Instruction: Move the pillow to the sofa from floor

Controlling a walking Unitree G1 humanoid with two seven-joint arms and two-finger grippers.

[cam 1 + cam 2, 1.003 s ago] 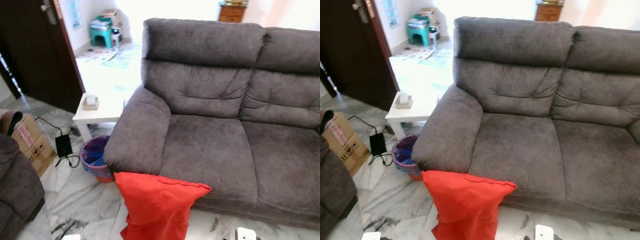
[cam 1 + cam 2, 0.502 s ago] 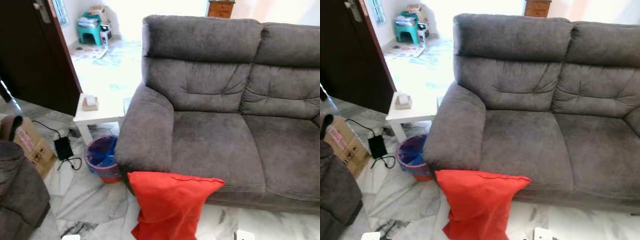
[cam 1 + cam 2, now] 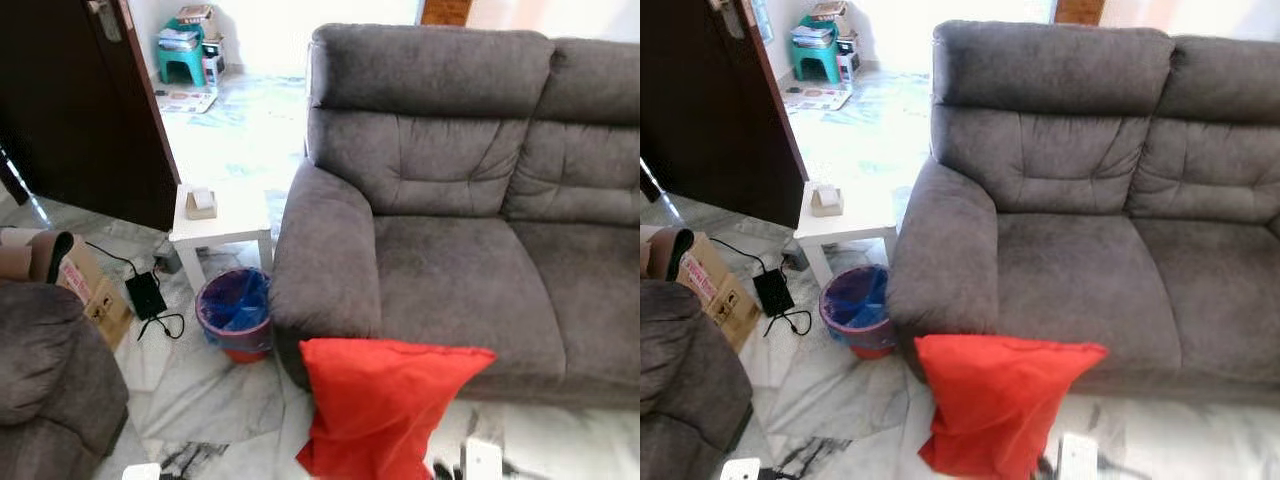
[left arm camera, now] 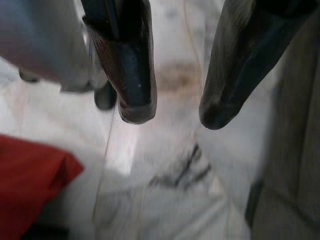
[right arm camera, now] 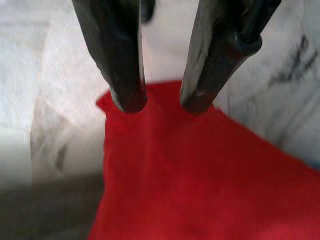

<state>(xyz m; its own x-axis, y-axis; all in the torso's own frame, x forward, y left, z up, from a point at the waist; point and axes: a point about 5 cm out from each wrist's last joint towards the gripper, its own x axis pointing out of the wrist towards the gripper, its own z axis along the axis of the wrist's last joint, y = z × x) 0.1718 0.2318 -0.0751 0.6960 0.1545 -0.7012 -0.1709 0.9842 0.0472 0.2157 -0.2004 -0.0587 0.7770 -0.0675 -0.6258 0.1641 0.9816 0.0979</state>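
White marble floor (image 3: 215, 395), dark veins. One grey sofa (image 3: 450, 250), two seat cushions. One red pillow (image 3: 385, 405) stands on floor, leaning against sofa front. One white counter (image 3: 220, 220) carrying one small box (image 3: 201, 203). One bin (image 3: 235, 312), blue liner inside. Left pincer (image 4: 170, 112) parted above floor; right pincer (image 5: 162, 102) narrowly parted over pillow, holding nothing.

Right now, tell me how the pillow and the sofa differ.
The pillow is bright red; the sofa is dark grey. The pillow is small and stands propped on the marble floor against the sofa's front; the sofa is large, and its seat cushions lie bare. The pillow looks limp and creased; the sofa is thickly padded and holds its shape. Both are soft and fabric-covered.
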